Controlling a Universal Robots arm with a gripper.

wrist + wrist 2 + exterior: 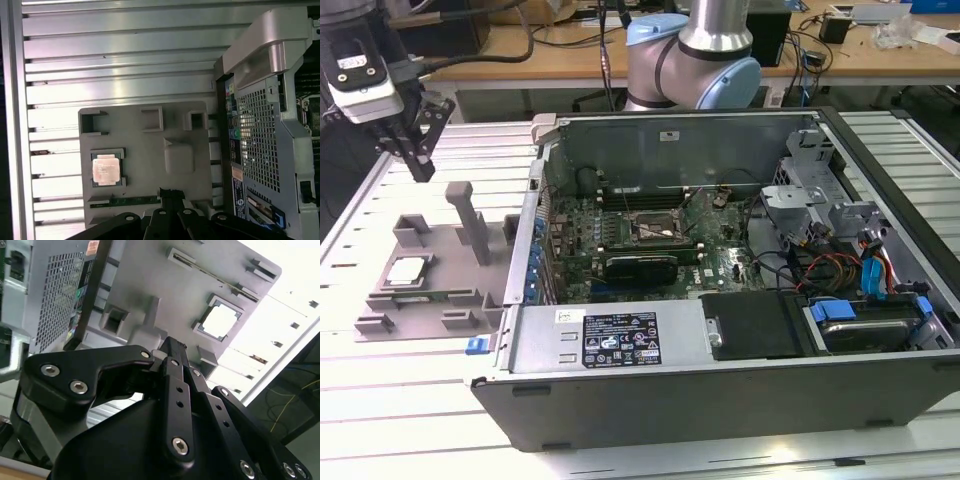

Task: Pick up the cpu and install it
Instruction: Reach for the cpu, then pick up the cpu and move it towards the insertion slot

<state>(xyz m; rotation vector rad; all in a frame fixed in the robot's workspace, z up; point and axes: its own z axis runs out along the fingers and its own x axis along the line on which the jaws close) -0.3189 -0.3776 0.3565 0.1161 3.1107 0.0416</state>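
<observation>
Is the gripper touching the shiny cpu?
Apart. In the exterior view the gripper hangs high above the grey fixture where the cpu lies, a clear gap between them.

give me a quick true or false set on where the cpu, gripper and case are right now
1. The cpu lies in the grey fixture, outside the computer case. True.
2. The gripper holds the cpu. False: it hangs above the fixture, apart from the cpu.
3. The case is open, its motherboard showing. True.
4. The fixture sits at the exterior view's right of the case. False: at its left.
</observation>
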